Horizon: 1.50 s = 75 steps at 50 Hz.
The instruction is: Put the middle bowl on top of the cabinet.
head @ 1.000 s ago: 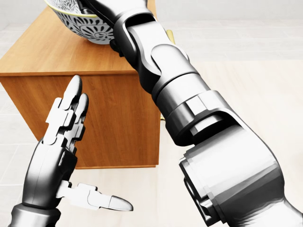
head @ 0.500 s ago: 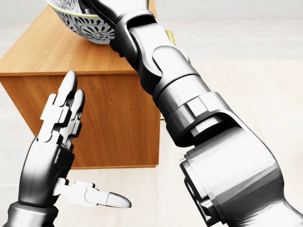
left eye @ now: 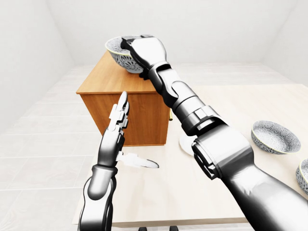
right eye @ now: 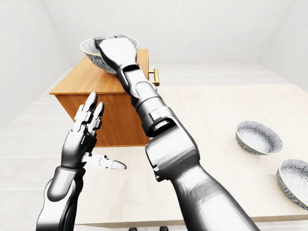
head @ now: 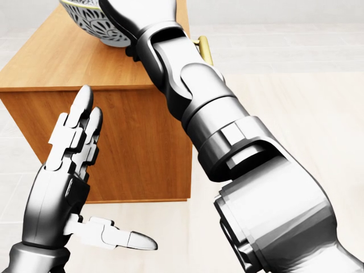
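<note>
The robot's left hand stands upright at the left of the left-eye view, its fingers close together and straight and its thumb jutting out to the right, holding nothing. It hangs over the table, near the wooden side of the cabinet but apart from it. The cabinet stands on the table at the upper left of the view. At the far end of its top sits the bowl, patterned grey and white with a yellow rim. Whether its base rests on the wood or hangs just above it cannot be told. The right hand lies across the bowl's right side, fingers hooked over the rim and closed on it. The right arm runs down from there to the bottom right corner, crossing the cabinet's right edge. A brass handle shows on the cabinet's right face, just beside the forearm. Far to the right, well apart from the cabinet, a second bowl and a third bowl sit on the table, the third cut by the frame's edge
</note>
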Available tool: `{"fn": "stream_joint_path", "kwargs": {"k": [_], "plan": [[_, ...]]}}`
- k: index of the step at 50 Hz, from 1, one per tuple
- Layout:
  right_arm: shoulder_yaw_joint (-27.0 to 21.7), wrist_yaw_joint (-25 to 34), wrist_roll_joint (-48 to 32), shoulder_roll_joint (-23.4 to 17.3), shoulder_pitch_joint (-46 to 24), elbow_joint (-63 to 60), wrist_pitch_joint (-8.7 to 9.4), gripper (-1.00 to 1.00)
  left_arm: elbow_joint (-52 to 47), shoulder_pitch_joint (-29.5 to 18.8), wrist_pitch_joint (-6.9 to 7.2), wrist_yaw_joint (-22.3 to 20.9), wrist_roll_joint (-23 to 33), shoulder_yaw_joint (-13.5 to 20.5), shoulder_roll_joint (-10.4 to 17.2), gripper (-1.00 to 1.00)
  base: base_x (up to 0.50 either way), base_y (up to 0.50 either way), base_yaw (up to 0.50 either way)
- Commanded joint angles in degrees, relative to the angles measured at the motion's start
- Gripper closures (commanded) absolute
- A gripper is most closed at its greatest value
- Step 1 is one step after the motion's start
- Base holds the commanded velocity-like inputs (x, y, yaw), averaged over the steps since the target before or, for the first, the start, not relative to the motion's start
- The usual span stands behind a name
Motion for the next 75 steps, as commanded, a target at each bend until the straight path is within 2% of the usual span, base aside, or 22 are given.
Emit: {"fn": "stream_joint_path", "kwargs": {"k": [1, 9, 14, 32, 34, 36, 40, 41, 42, 45, 47, 52, 55, 57, 62, 75], "plan": [[0.41, 0.18, 0.31, 0.71, 0.28, 0.38, 0.00, -0.34, 0.09, 0.07, 0.00, -0.09, -0.18, 0.09, 0.08, -1.00, 0.00, 0.00, 0.00], [0.48, 0.70, 0.31, 0.74, -0.43, -0.37, 0.00, -0.55, -0.38, -0.06, 0.00, -0.14, -0.10, -0.04, 0.07, -1.00, 0.00, 0.00, 0.00], [0.91, 1.13, -0.16, 0.84, -1.16, -0.85, 0.00, -0.58, -0.39, -0.04, 0.00, -0.14, -0.13, 0.01, 0.07, -1.00, 0.00, 0.00, 0.00], [0.70, 2.70, -0.24, 0.52, -4.20, -2.42, 0.00, -0.61, -0.25, 0.04, 0.00, -0.19, 0.03, -0.13, 0.15, -1.00, 0.00, 0.00, 0.00], [0.85, 3.30, -0.28, 0.62, -4.39, -3.01, 0.00, -0.67, -0.18, -0.01, 0.00, -0.20, 0.07, -0.06, 0.19, -1.00, 0.00, 0.00, 0.00], [0.88, 3.43, -0.35, 0.70, -4.50, -3.46, 0.00, -0.58, -0.33, -0.09, 0.00, -0.46, -1.08, 0.27, -0.39, -1.00, 0.00, 0.00, 0.00], [0.97, 4.33, -0.47, 0.60, -4.98, -4.70, 0.00, -0.58, -0.37, -0.12, 0.00, -0.34, -0.88, 0.41, -0.08, -1.00, 0.00, 0.00, 0.00], [0.98, 4.59, -0.49, 0.55, -5.05, -4.93, 0.00, -0.69, -0.34, -0.11, 0.00, -0.31, -0.76, 0.26, -0.06, -1.00, 0.00, 0.00, 0.00], [1.01, 4.95, -0.55, 0.46, -5.08, -5.56, 0.00, -0.91, -0.27, -0.20, 0.00, -0.33, -0.77, 0.27, -0.02, -1.00, 0.00, 0.00, 0.00], [1.37, 5.79, -1.06, 0.20, -4.26, -7.70, 0.00, -0.86, -0.05, -0.09, 0.00, -0.30, -0.78, 0.31, 0.03, -1.00, 0.00, 0.00, 0.00], [1.47, 6.91, -1.27, 0.05, -3.74, -9.58, 0.00, -0.84, 0.34, -0.04, 0.00, -0.03, -0.20, 0.27, 0.27, -1.00, 0.00, 0.00, 0.00], [1.32, 10.41, -2.00, -1.43, -2.43, -14.94, 0.00, -0.96, 0.00, -0.24, 0.00, -0.02, -0.23, 0.07, 0.03, -1.00, 0.00, 0.00, 0.00], [1.68, 12.57, -2.77, -2.00, -1.16, -18.19, 0.00, -0.91, 0.37, -0.18, 0.00, -0.21, -0.50, -0.02, -0.03, -1.00, 0.00, 0.00, 0.00], [1.35, 14.37, -3.00, -2.37, -0.16, -21.04, 0.00, -1.00, 0.51, -0.17, 0.00, -0.23, -0.56, 0.05, 0.02, -1.00, 0.00, 0.00, 0.00], [1.17, 22.20, -4.64, -4.05, 3.88, -32.60, 0.00, -1.00, 1.04, -0.31, 0.00, 0.26, -0.23, 0.35, 0.01, -1.00, 0.00, 0.00, 0.00], [-0.27, 36.25, -8.10, -5.89, 13.12, -53.32, 0.00, -1.00, 1.47, -0.91, 0.00, 0.23, -0.42, 0.37, -0.06, -1.00, 0.00, 0.00, 0.00]]}}
